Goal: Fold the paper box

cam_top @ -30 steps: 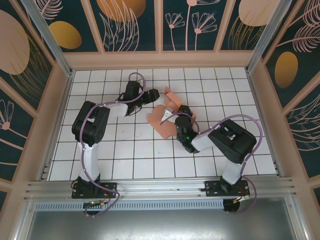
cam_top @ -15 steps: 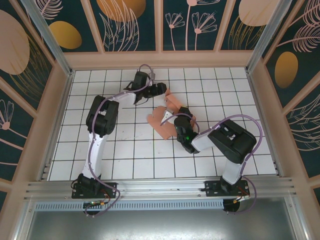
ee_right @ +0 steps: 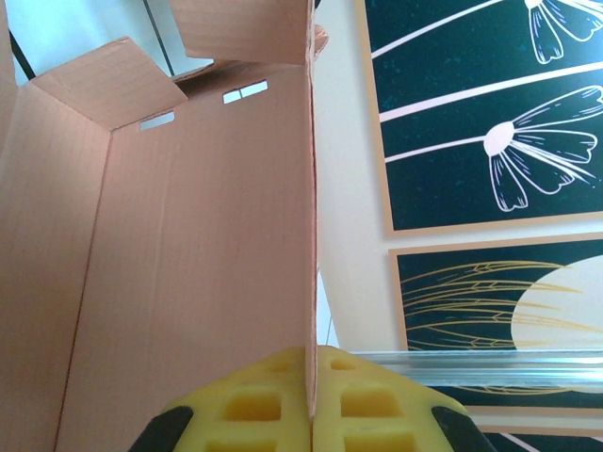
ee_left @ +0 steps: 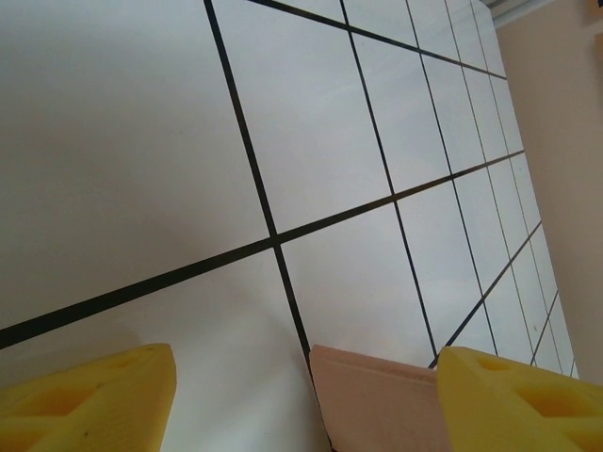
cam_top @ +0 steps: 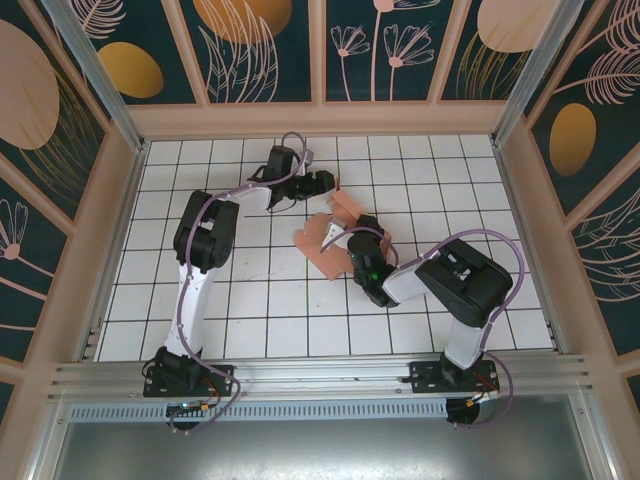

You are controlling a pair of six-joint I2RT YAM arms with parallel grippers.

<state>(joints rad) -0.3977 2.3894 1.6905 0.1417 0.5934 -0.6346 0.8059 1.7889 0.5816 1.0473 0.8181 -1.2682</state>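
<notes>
Right gripper (ee_right: 311, 377) first: its yellow pads (ee_right: 259, 405) are pressed tight together on a thin upright wall of the paper box (cam_top: 320, 250), and the card's edge runs straight up out of the pinch. From the right wrist you look along the inside of that salmon-pink wall to a broad panel beside it, two small slots (ee_right: 245, 91) cut near its top and short flaps (ee_right: 113, 80) bent over above them.

From overhead, the box sits just right of the middle of the table (cam_top: 250, 300), part raised, part flat on the white tiles (a half-formed shape, not a closed box). One loose flap reaches toward the table's far edge. The right gripper comes in over the box's right side, at the table's middle.

Over to the left gripper (cam_top: 322, 183): it sits between the table's middle and its far edge, jaws spread wide. The wrist view shows its yellow fingers (ee_left: 89, 391) low over the tiles, with a strip of pink card edge showing between them. Whether either finger touches that card, I cannot tell; the frame cuts it off at the bottom.

The left arm stretches long across the table's left half.
</notes>
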